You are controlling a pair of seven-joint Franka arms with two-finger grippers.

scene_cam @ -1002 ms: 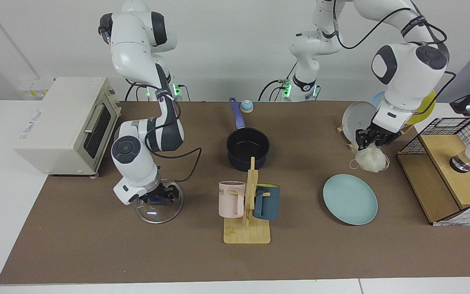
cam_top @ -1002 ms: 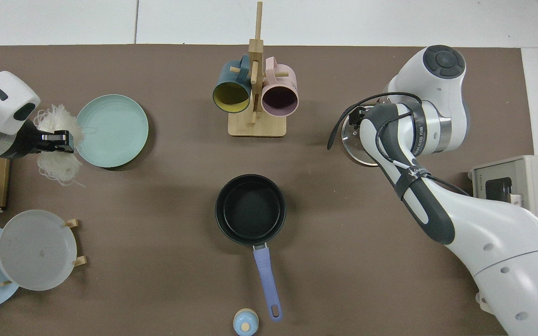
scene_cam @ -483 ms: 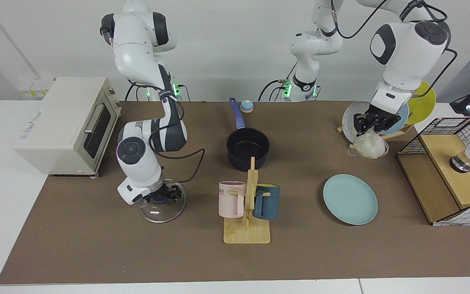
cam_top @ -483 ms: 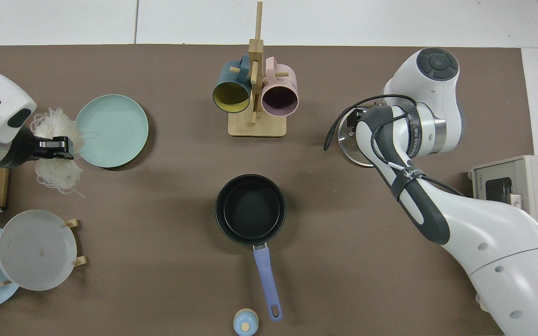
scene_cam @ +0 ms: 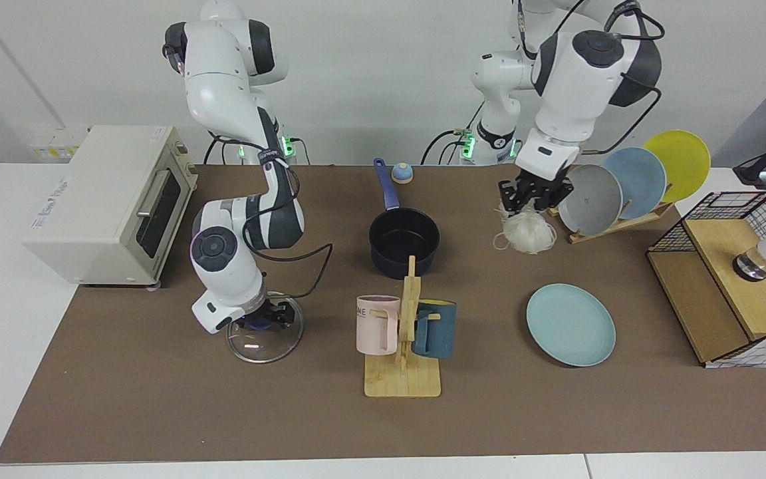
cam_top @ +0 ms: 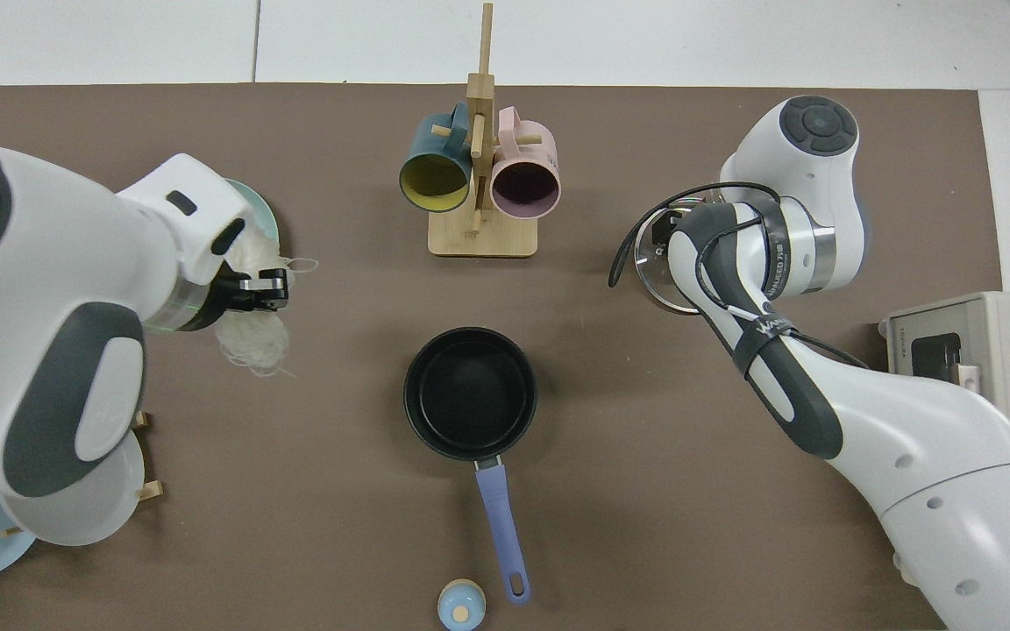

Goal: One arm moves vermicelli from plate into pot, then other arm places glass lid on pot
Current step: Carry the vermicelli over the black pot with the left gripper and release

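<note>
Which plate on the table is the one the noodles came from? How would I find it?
Start at the wooden mug stand holding a pink and a dark teal mug. Across bare mat from the teal mug lies the plate. It is the only plate lying flat on the mat, light teal and empty; the grey, blue and yellow plates stand upright in a rack behind it.

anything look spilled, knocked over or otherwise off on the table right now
Nothing spilled or toppled. The vermicelli hangs from the left hand in mid-air, loose strands trailing, between the teal plate and the pot, which is empty. The right hand sits on the glass lid, flat on the mat.
</note>
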